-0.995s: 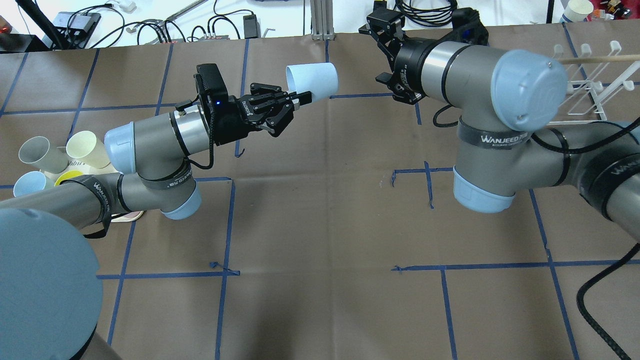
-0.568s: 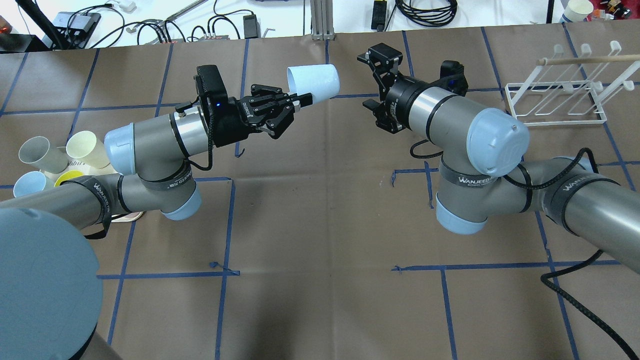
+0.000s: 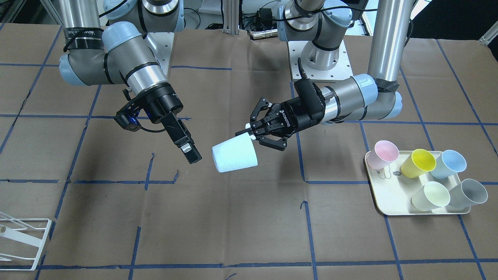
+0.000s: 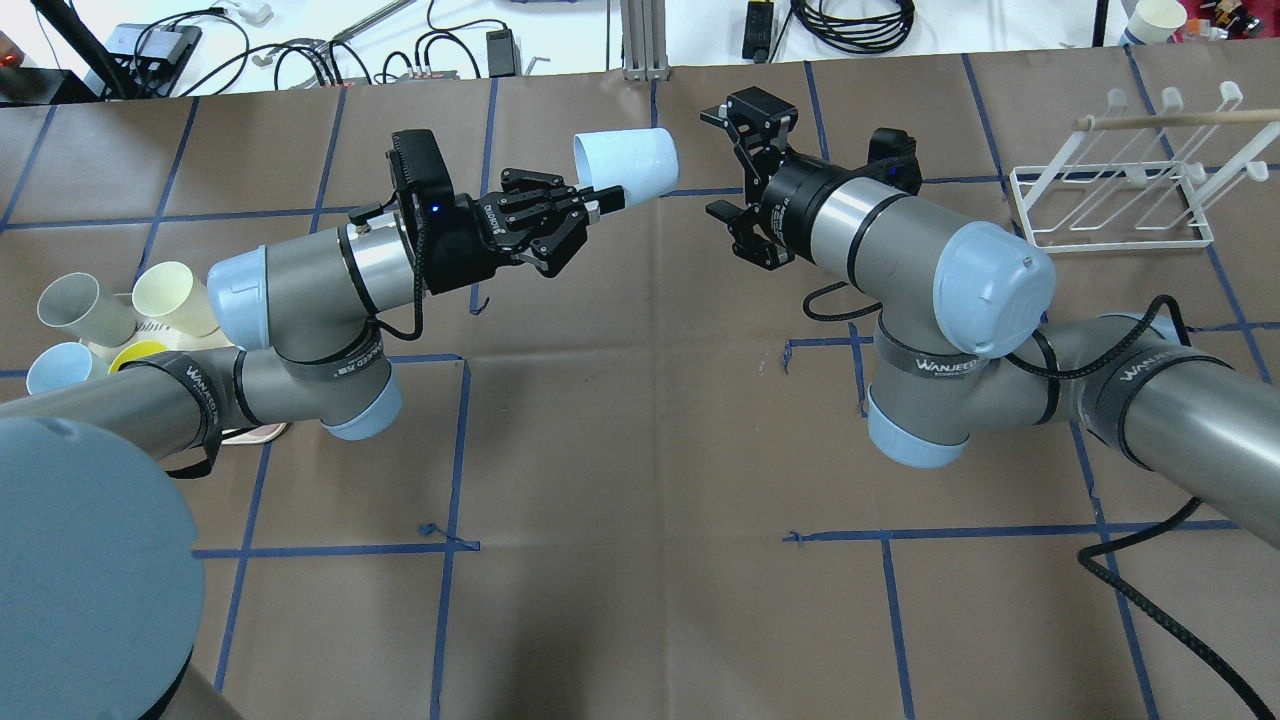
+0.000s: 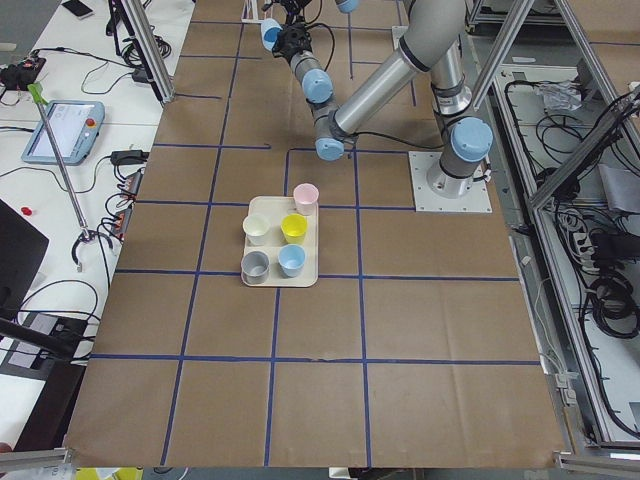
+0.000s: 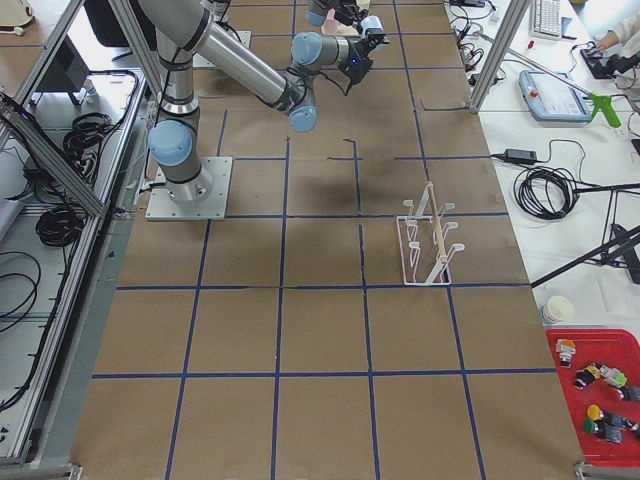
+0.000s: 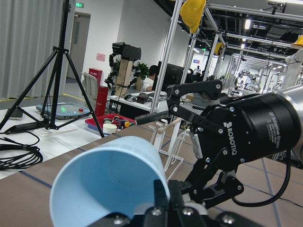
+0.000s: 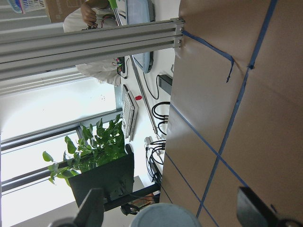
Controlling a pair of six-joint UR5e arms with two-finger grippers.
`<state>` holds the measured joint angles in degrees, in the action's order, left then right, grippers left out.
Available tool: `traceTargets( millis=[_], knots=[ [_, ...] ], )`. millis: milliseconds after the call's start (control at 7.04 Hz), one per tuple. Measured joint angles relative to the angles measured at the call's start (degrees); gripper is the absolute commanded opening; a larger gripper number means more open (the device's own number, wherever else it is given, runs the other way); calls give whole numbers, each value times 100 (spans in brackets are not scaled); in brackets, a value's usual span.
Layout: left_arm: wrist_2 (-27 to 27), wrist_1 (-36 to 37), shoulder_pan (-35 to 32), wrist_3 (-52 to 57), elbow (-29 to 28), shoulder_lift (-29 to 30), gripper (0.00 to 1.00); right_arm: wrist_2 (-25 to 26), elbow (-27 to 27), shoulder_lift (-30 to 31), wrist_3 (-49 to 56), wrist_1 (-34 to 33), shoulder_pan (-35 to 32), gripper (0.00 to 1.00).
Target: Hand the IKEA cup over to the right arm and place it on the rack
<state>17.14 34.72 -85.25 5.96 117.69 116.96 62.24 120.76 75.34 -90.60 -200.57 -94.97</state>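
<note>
The IKEA cup (image 4: pixel 625 160), pale blue, lies on its side in the air, and my left gripper (image 4: pixel 603 200) is shut on its rim. In the front view the cup (image 3: pixel 234 156) points its closed base at my right gripper (image 3: pixel 189 152). The right arm's gripper (image 4: pixel 724 163) is open, a short gap to the right of the cup's base and not touching it. In the right wrist view the cup's base (image 8: pixel 165 220) shows at the bottom edge between the spread fingertips. The white wire rack (image 4: pixel 1110 190) stands at the far right of the table.
A cream tray (image 3: pixel 383 192) with several coloured cups sits on the robot's left side. A wooden stick (image 4: pixel 1170 120) lies across the rack's prongs. Cables and power bricks (image 4: pixel 420 50) lie beyond the far table edge. Brown paper with blue tape lines covers the table.
The right arm swung down and left, bringing its open gripper closer to the cup's base. The left arm and the cup barely moved.
</note>
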Motion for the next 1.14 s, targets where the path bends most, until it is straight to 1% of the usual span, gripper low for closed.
traceTargets(
  millis=[284, 710, 1137],
  knots=[
    [0, 0, 0, -34, 0, -32, 0, 87, -33, -20, -107, -414, -132, 99],
    [-12, 0, 0, -58, 0, -44, 1, 234, -24, -123, -115, -642, -222, 98],
    [-17, 0, 0, -93, -3, -54, 1, 417, 39, -141, -208, -710, -342, 97]
  ],
)
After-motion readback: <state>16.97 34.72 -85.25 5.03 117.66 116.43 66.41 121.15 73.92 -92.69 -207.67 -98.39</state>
